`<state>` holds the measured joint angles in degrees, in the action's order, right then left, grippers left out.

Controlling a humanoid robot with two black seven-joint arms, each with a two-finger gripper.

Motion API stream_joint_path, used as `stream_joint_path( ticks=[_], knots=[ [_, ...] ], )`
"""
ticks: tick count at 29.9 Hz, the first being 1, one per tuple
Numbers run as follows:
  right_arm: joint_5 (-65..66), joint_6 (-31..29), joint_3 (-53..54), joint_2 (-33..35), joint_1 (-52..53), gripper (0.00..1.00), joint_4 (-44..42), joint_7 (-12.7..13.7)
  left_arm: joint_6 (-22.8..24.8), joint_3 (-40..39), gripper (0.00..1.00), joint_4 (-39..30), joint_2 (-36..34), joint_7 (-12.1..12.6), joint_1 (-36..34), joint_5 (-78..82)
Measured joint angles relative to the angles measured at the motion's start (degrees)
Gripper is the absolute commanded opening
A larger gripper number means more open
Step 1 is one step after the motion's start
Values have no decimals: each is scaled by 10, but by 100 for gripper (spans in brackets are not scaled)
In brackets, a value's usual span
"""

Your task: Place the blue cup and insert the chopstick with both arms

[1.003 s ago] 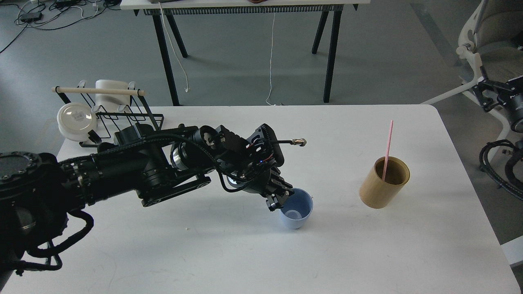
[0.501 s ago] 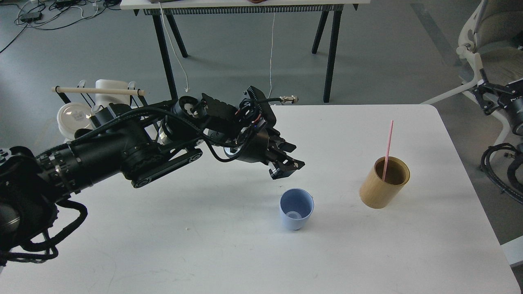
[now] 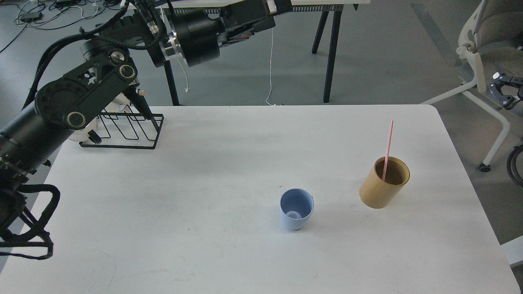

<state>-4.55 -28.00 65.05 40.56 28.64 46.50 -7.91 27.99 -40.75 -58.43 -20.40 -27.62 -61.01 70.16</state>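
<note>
left arm (image 3: 86, 92) raised high over the table's (image 3: 204, 253) left, its gripper at the top of the frame, blue cup (image 3: 296, 208) standing upright alone, right gripper (image 3: 506, 90) too small to judge

I see a white table (image 3: 229, 171) filling the lower frame. Standing directly on it: a blue cup (image 3: 296, 208) upright at lower center, a tan cylindrical holder (image 3: 383, 183) to its right, upright, and a black wire rack (image 3: 124, 130) at upper left.

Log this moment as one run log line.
blue cup: upright on table | pink chopstick: in bamboo holder | left arm: raised
</note>
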Motion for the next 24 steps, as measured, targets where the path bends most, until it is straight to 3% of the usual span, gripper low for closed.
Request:
stream_joint_path(
  ticks=[3,8,14,20,24],
  knots=[
    [48,0,-2,22,-1,99,16,0,0,-19,99,40,-6,2,9,-138],
    [148,0,-2,58,-3,99,53,0,0,-23,100,181,-8,5,13,-394],
    [247,0,-1,73,0,98,78,0,0,-21,100,305,-13,10,13,-590],
    [336,0,0,72,12,98,87,-2,0,-22,100,384,-15,64,43,-680],
    [405,0,-1,73,27,98,111,-6,0,-25,100,411,-18,75,54,-726]
  ],
)
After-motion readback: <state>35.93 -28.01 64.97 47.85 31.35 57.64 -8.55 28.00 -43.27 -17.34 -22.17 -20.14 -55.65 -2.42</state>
